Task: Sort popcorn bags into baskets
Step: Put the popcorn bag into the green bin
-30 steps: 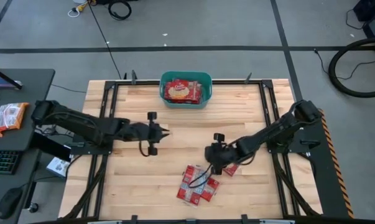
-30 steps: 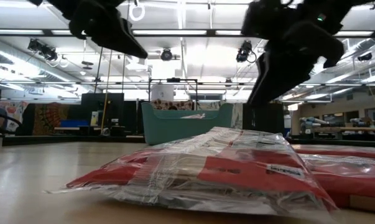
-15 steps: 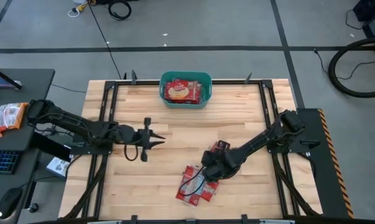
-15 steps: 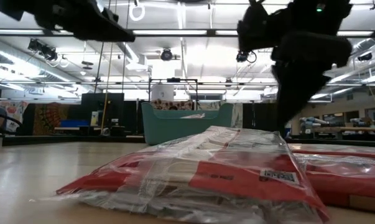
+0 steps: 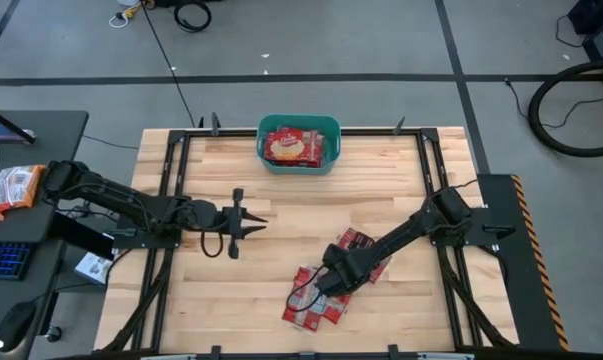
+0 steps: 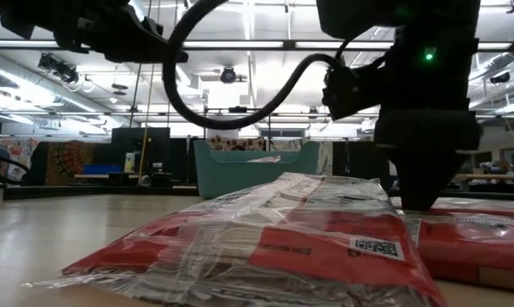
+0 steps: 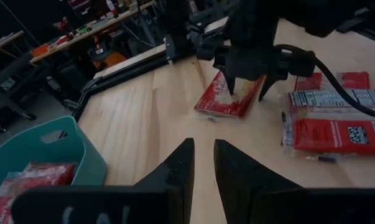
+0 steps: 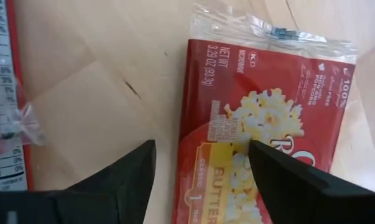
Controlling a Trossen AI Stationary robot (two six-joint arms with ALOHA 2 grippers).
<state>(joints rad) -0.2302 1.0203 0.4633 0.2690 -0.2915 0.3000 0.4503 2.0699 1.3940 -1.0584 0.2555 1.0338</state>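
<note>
1. Your right gripper (image 5: 333,279) is low over the pile of popcorn bags (image 5: 316,297) near the table's (image 5: 281,210) front edge. Its fingers (image 8: 122,180) are spread wide and hold nothing — one tip is over a bag (image 8: 268,118) with a popcorn picture, the other over bare wood.
2. Your left gripper (image 5: 249,222) hangs mid-table, left of centre — fingers slightly parted and empty.
3. The teal basket (image 5: 299,145) at the far edge already holds red bags.
</note>
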